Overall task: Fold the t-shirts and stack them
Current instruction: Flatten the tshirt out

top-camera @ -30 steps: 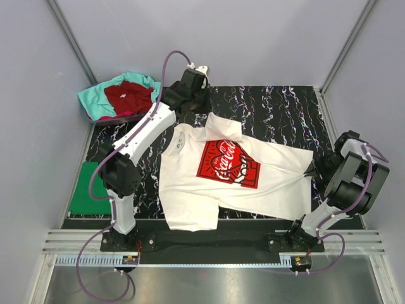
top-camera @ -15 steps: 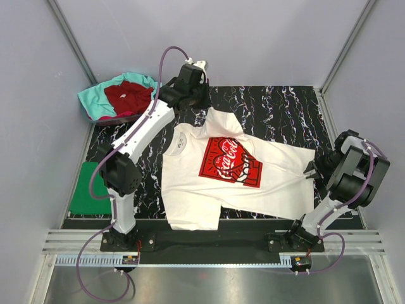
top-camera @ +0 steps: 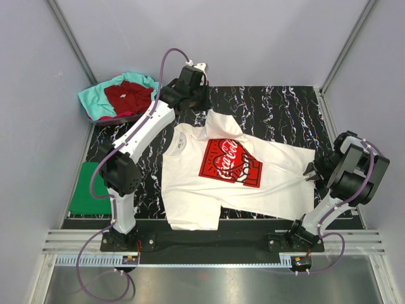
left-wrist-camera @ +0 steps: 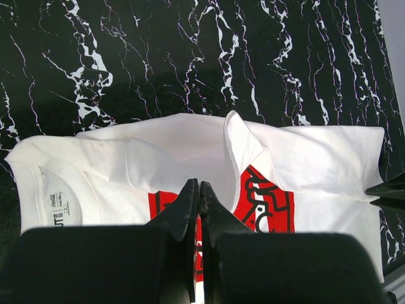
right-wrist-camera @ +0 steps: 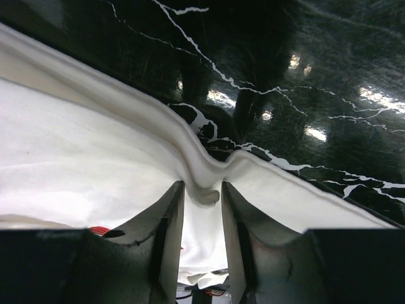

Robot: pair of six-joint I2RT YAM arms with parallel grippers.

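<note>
Lying flat mid-table on the black marbled table [top-camera: 278, 107], the white t-shirt [top-camera: 190, 183] faces print-up. The right gripper [right-wrist-camera: 202, 187] stands with jaws spread astride its hem. The left gripper [left-wrist-camera: 198, 185] hangs over the collar end, fingers pressed together.

tabletop [top-camera: 278, 107]: black, white veins, beneath left claw [top-camera: 200, 109]
tray [top-camera: 107, 120]: grey, left of left claw
rail [top-camera: 209, 258]: aluminium, nearer than right claw [top-camera: 310, 171]

Spread flat on the table [top-camera: 278, 107]: a printed shirt [top-camera: 190, 190]. Far left behind it, a heap of shirts [top-camera: 120, 95]. Left of it, a folded shirt [top-camera: 85, 190].
</note>
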